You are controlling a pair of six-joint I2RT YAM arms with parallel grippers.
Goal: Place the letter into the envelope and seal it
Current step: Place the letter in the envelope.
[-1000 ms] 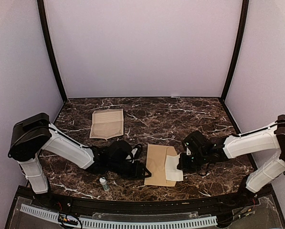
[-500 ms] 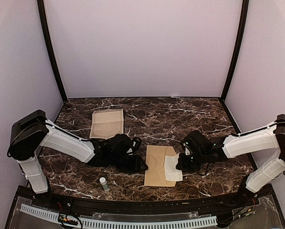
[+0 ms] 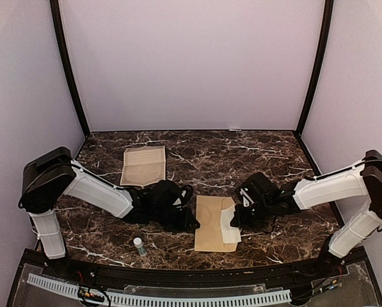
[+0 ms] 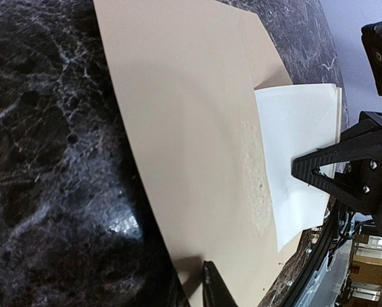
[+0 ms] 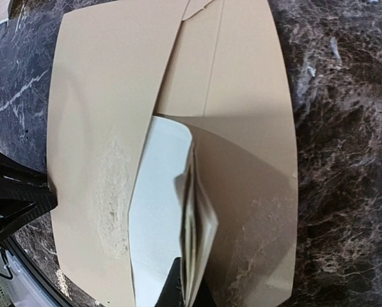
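Note:
The kraft-brown envelope (image 3: 210,224) lies flat between my two arms with its flap open toward the right arm. In the right wrist view the folded white letter (image 5: 162,211) sits partly inside the envelope (image 5: 242,128) pocket. My right gripper (image 5: 189,288) is shut on the letter's near edge. From the left wrist view, the envelope (image 4: 191,128) fills the frame and the letter (image 4: 299,147) pokes out on its far side. My left gripper (image 4: 203,281) is closing at the envelope's left edge. In the top view the left gripper (image 3: 194,225) and right gripper (image 3: 235,220) flank the envelope.
A cream page with an ornate brown border (image 3: 144,165) lies at the back left of the marble table (image 3: 254,153). A small capped bottle (image 3: 139,245) stands near the front edge, below the left arm.
My left gripper has shifted slightly back at the envelope's left edge and its jaws have narrowed. The right gripper has pushed the letter slightly left, deeper into the envelope.

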